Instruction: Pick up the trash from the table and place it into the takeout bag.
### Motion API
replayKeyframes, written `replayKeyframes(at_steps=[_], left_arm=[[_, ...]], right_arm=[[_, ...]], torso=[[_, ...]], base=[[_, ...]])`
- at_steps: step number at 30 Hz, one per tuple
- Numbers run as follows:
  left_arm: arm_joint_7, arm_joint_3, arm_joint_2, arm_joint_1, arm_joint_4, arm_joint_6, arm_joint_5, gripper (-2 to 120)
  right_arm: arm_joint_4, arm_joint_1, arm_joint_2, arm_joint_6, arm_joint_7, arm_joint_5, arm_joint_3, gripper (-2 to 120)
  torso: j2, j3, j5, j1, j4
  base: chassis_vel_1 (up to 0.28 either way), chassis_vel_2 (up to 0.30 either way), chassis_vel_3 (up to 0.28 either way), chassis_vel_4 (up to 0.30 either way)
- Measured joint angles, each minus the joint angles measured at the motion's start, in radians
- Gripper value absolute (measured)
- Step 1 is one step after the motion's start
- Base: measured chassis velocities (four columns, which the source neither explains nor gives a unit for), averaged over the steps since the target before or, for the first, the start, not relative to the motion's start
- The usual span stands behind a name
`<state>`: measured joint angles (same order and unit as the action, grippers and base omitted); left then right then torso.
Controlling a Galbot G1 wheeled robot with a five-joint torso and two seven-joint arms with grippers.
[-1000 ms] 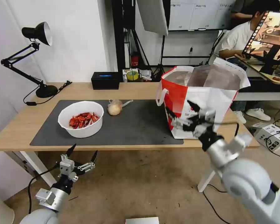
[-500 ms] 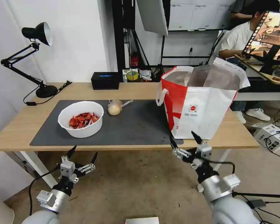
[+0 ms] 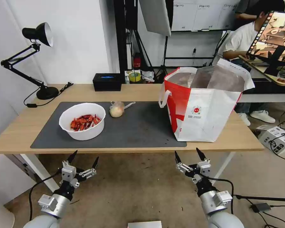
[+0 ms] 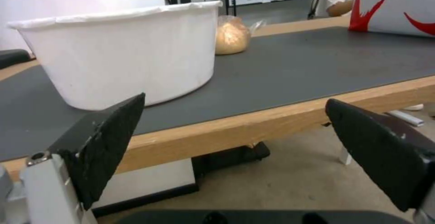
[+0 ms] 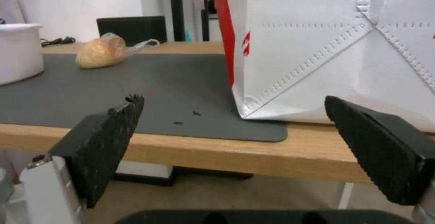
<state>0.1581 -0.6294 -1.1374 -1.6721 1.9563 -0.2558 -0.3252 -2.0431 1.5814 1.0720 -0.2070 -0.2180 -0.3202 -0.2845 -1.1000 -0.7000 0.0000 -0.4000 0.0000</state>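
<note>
Head view first: I see the long light-wood table (image 3: pixel 28 125) on white legs carrying a large dark grey mat (image 3: pixel 139 126), which I use as my landmark. On the mat's left part stands the white round bowl (image 3: pixel 82 121) of red crayfish shells, and just beyond it toward the mat's back edge lies the small clear bag (image 3: pixel 117 109) with a yellowish lump, close to the bowl but apart from it. At the mat's right end stands the large red-and-white takeout bag (image 3: pixel 202 107) with white loop handles, its mouth open, its base partly on the mat and partly on bare wood. A black desk lamp (image 3: pixel 34 60) and a black box (image 3: pixel 107 81) sit on the wood behind the mat. My left gripper (image 3: pixel 83 157) hangs below the table's front edge, under the bowl, fingers spread and holding nothing. My right gripper (image 3: pixel 188 155) hangs likewise below the mat's right front corner, released and empty

Left wrist view: I see the left gripper's (image 4: pixel 236 135) dark fingers (image 4: pixel 108 142) wide apart, level with the table edge, the bowl (image 4: pixel 122 50) on the mat ahead and the lump bag (image 4: pixel 231 35) behind it

Right wrist view: the right gripper (image 5: pixel 231 139) gapes open before the table edge, facing the takeout bag's (image 5: pixel 335 50) lower corner on the mat (image 5: pixel 136 91), with the lump bag (image 5: pixel 100 54) farther back
</note>
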Motion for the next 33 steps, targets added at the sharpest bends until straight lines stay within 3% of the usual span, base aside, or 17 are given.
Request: replayKeyframes(at_steps=[17, 33], left_arm=[[0.0, -0.005, 0.004, 0.0, 0.0, -0.002, -0.003, 100], [0.0, -0.014, 0.003, -0.001, 0.004, -0.002, -0.006, 100]], right_arm=[[-0.025, -0.046, -0.001, 0.023, -0.002, 0.006, 0.052, 100], [0.01, -0.35, -0.043, 0.149, -0.027, -0.052, 0.263, 100]], torso=[[0.0, 0.0, 0.0, 0.0, -0.0001], [0.0, 0.0, 0.0001, 0.0, -0.0002]], base=[[0.0, 0.0, 0.0, 0.0], [0.0, 0.0, 0.0, 0.0]])
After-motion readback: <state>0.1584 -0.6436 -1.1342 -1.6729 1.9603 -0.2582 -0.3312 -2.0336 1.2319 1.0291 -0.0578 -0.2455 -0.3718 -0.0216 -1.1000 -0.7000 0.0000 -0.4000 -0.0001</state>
